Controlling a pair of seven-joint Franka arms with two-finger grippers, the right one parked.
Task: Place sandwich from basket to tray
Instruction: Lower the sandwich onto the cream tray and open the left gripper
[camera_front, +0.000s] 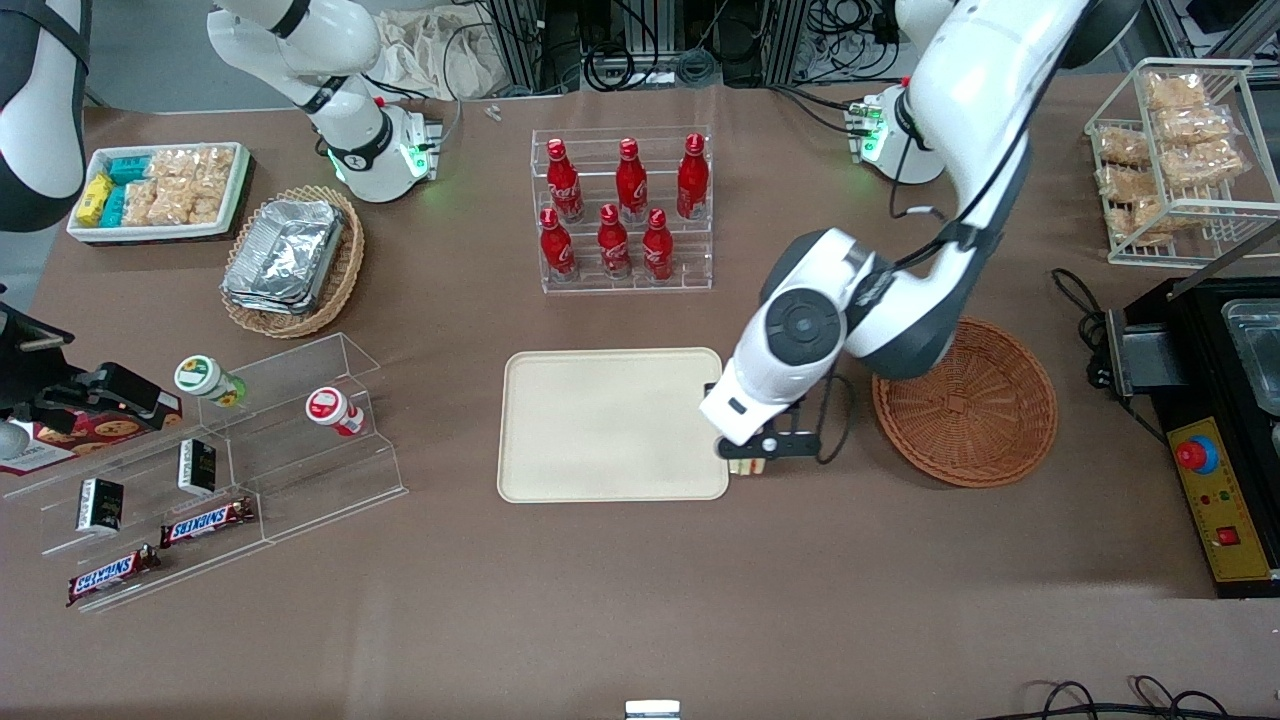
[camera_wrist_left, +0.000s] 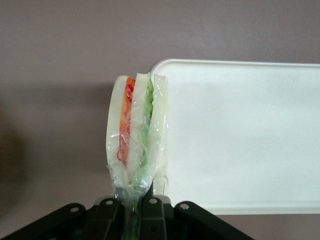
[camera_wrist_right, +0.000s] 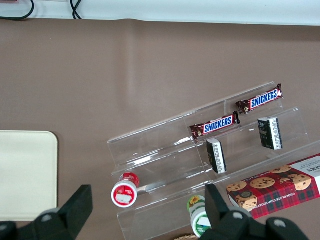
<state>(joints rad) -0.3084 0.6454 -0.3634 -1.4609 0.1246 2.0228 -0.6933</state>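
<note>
Gripper (camera_front: 752, 462) clamped on wrapped sandwich (camera_wrist_left: 136, 135), held over table just beside tray (camera_front: 610, 425) corner nearest front camera, between tray and basket (camera_front: 965, 402). Basket empty.

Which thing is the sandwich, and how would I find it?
Find the cream tray in the middle of the table. At its corner nearest the round brown basket, the tool hangs shut on the sandwich. It is the only wrapped wedge of pale bread with orange and green stripes.
</note>
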